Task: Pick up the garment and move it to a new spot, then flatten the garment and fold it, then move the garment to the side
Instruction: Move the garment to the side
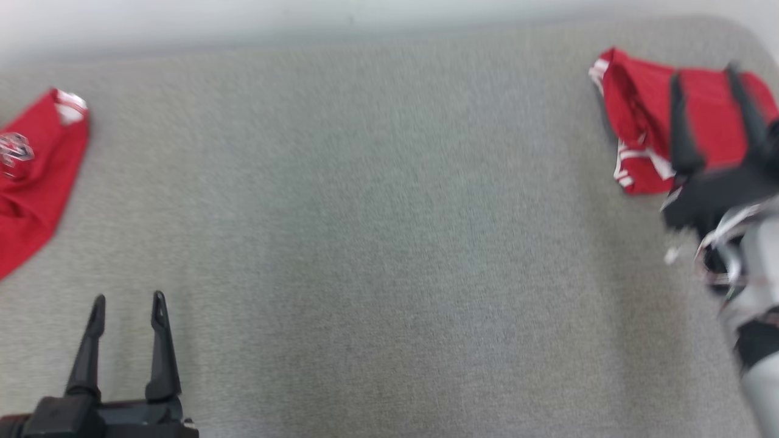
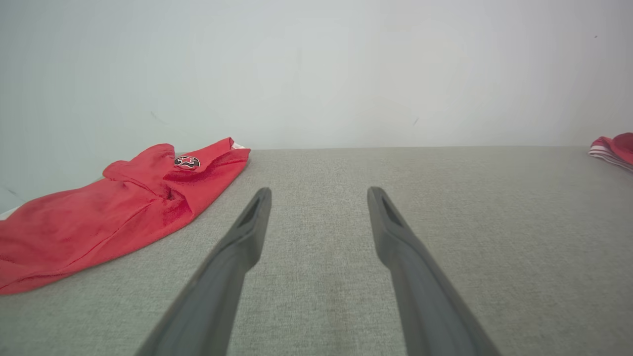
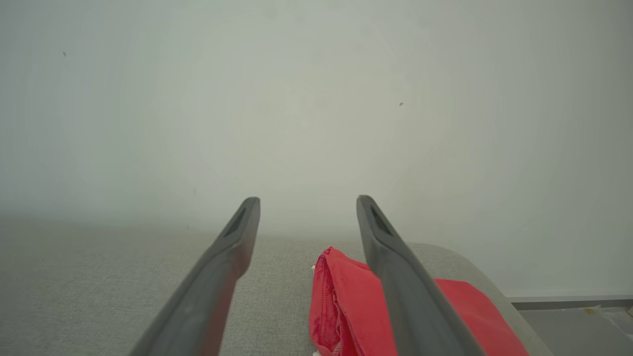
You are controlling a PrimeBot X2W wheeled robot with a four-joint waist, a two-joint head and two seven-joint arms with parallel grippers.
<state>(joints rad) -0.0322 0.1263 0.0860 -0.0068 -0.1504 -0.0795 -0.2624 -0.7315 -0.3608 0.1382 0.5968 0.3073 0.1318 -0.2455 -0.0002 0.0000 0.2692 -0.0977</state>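
Observation:
The garment [image 1: 639,115], red with white stripes, lies bunched and folded at the far right of the grey fabric surface [image 1: 389,243]. My right gripper [image 1: 703,73] hovers over it, open, with nothing between its fingers. In the right wrist view the garment [image 3: 346,301] lies below and partly behind the right finger of this gripper [image 3: 307,199]. My left gripper [image 1: 129,297] hovers open near the front left, holding nothing. In the left wrist view it [image 2: 319,190] points across bare fabric, and an edge of the garment [image 2: 615,148] peeks in at the far right.
Another red garment [image 1: 36,182] with a round badge [image 2: 187,161] lies spread at the left edge. A pale wall runs behind the surface. The surface's rounded right corner [image 3: 494,287] falls off to the floor [image 3: 568,321] close to the folded garment.

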